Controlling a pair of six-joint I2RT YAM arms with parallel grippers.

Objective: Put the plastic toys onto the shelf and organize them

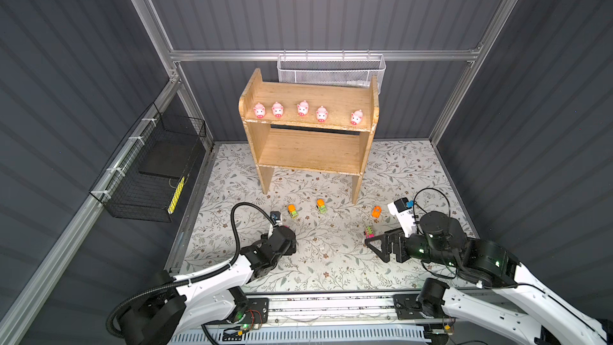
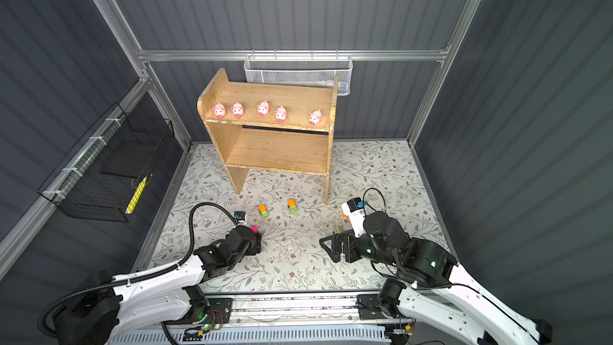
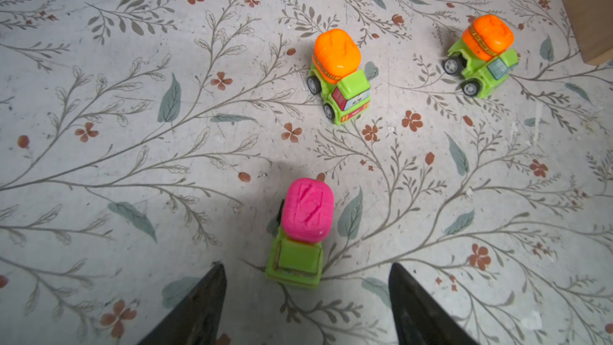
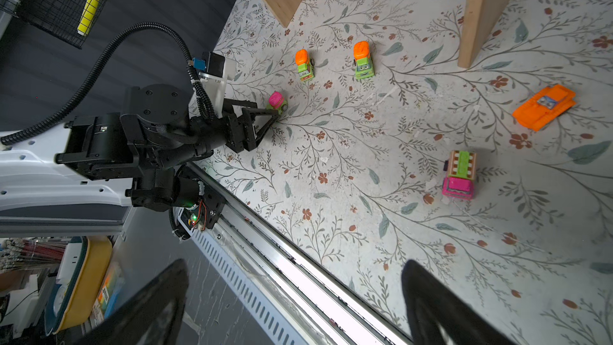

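The wooden shelf [image 1: 308,121] stands at the back of the floral mat, with several pink pigs [image 1: 303,108] lined along its top tier. Five toy vehicles lie on the mat in front of it. My left gripper [image 3: 306,265] is open, and the cab end of a pink-and-green mixer truck [image 3: 303,230] sits just between its fingertips, untouched. Beyond it stand two orange-and-green trucks [image 3: 338,74] [image 3: 481,54]. My right gripper [image 4: 295,267] is open and empty above the mat's front edge. An orange car [image 4: 544,111] and a pink-and-green truck [image 4: 459,175] lie near it.
A white mesh basket [image 1: 330,69] hangs on the back wall behind the shelf. A black wire basket [image 1: 152,167] hangs on the left wall. An aluminium rail [image 1: 331,303] runs along the mat's front edge. The shelf's lower tier [image 1: 308,151] holds nothing.
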